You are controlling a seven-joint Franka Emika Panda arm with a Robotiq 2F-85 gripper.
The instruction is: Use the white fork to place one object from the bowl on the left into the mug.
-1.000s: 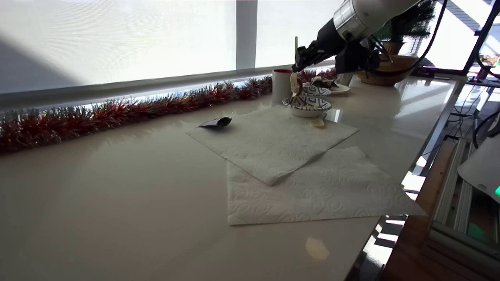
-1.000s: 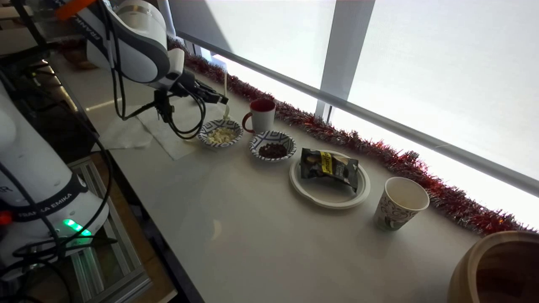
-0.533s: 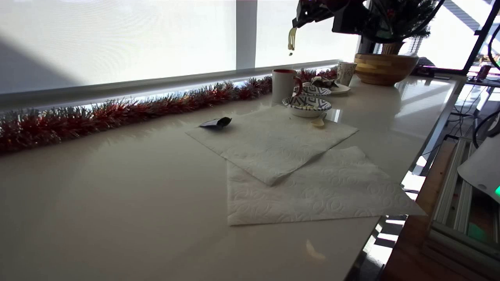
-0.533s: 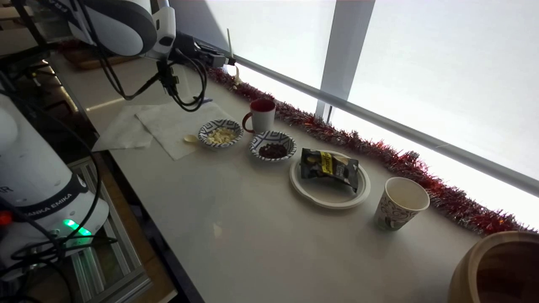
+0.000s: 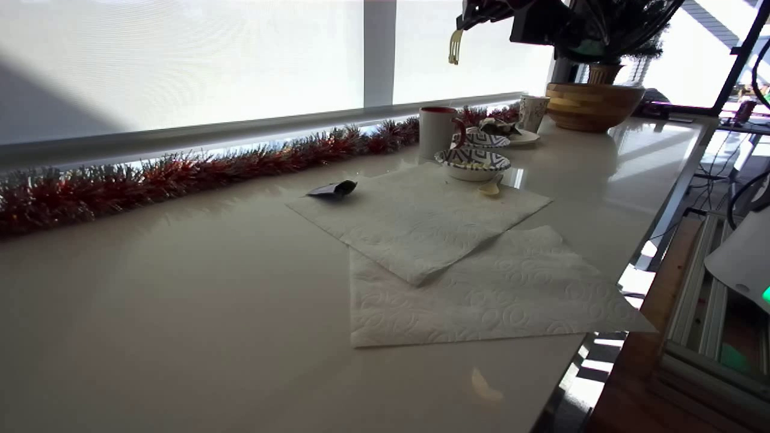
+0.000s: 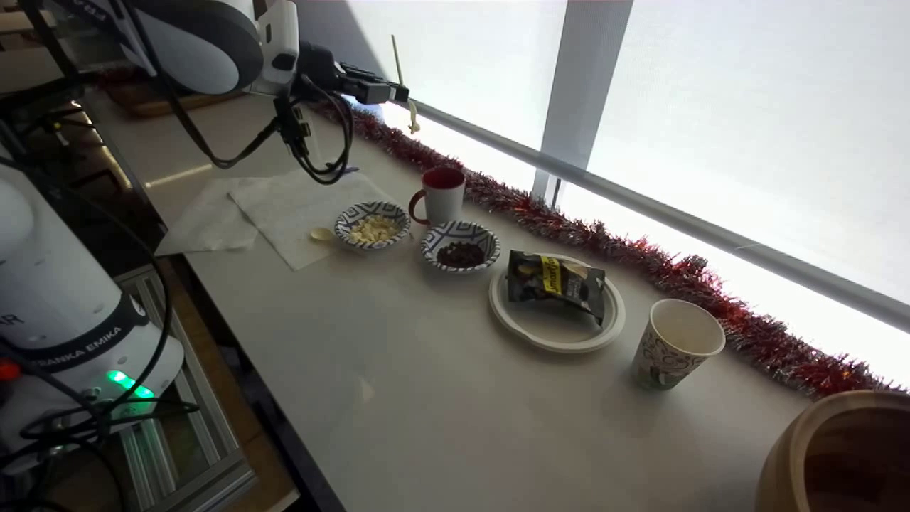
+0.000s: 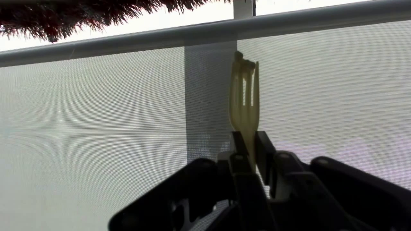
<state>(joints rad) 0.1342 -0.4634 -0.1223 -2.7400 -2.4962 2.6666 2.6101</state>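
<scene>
**Gripper [image 7: 249,139] clamps fork [image 7: 245,116], bits [image 7: 249,65] on tines**

The fork sits right of centre in the wrist view. In an exterior view it hangs at upper centre, tines down; the mug [image 6: 445,199] stands near mid-frame, the left bowl [image 6: 375,208] close by, lower left.

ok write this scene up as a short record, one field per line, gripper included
held: slim off-white fork, clamped by the black two-finger gripper
pose: in the air, tines down, small bits at the tips
goal: upright white cylindrical mug, red inside and on the handle; bottom hidden
food: round dark-patterned white bowl of pale pieces, matching bowl of dark pieces
snack: black-and-yellow packet on a round white plate
others: patterned paper cup, round brown wooden bowl
progress: fork loaded; mug's contents cannot be told
</scene>
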